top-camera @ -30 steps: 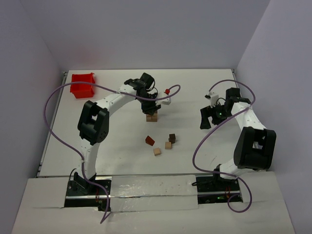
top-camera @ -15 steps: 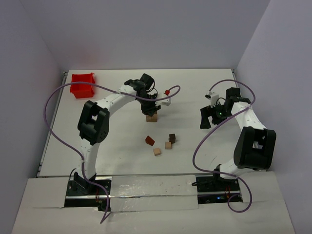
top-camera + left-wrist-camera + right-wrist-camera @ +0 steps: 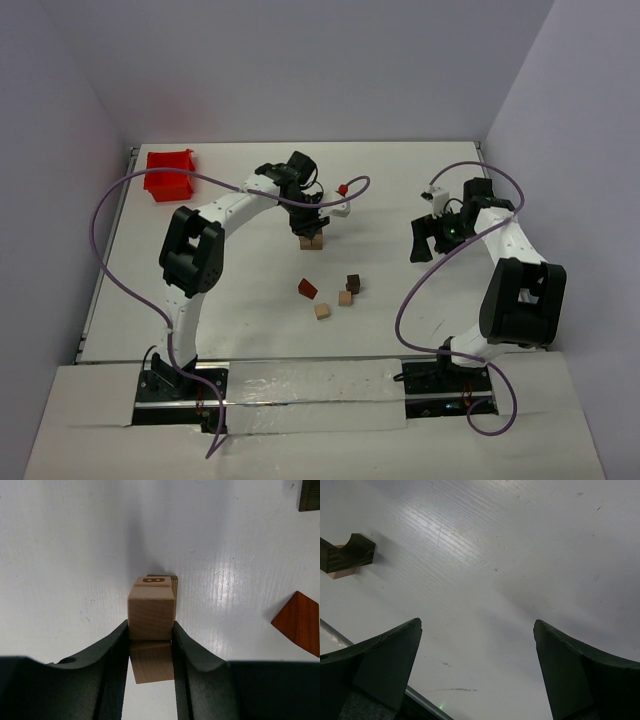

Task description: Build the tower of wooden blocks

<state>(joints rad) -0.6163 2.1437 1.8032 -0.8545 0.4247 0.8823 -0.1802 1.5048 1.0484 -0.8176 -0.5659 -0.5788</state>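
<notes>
Wood block tower (image 3: 311,242) stood barely begun, central on the tabletop (image 3: 230,310); my left tool (image 3: 151,632) pinched a tan cube (image 3: 151,611) over it, my right tool (image 3: 477,630) spread empty (four loose pieces (image 3: 345,298) lay nearby).

On the table (image 3: 230,310), wood block tower (image 3: 312,242) at centre, loose blocks (image 3: 345,298) before it, bin (image 3: 170,172) far left

table (image 3: 250,305) white | red bin (image 3: 170,172) | wood block tower (image 3: 311,241) | wedge (image 3: 307,288) | loose blocks (image 3: 322,311)
</notes>
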